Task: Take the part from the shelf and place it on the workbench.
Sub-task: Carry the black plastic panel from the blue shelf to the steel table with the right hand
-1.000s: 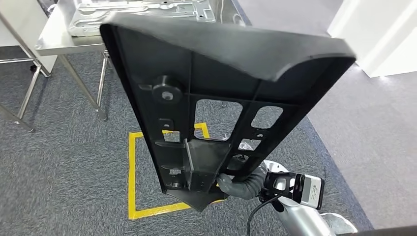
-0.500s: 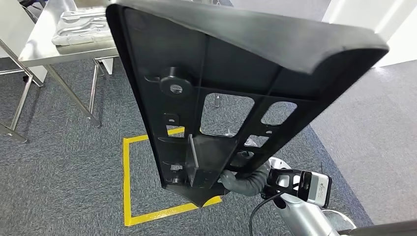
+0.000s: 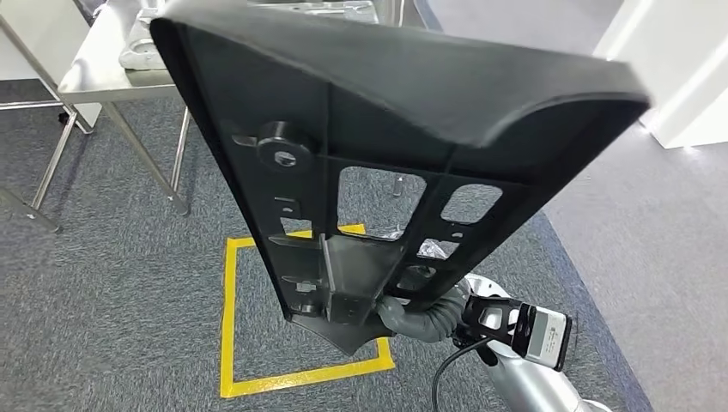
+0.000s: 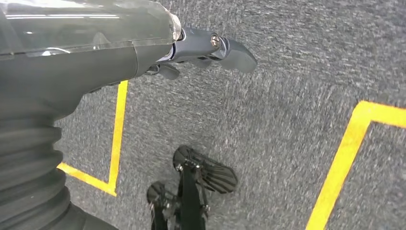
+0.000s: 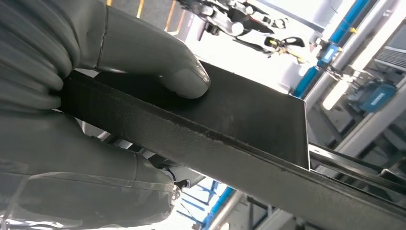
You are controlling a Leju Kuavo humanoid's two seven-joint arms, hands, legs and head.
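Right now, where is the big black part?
In the head view, the black part is up in the air, gripped at its lower end by the right hand, above the yellow square on the carpet.

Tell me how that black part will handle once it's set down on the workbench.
The part looks rigid: ribs and cutouts, no sag though the right hand grips only its narrow end. Probably light for its size. Wide end far from the grip, so it may swing or tip.

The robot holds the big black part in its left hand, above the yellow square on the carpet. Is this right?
Not quite: the right hand holds the black part, as the head view shows. The left hand holds nothing. The rest is right: the part is above the yellow square on the carpet.
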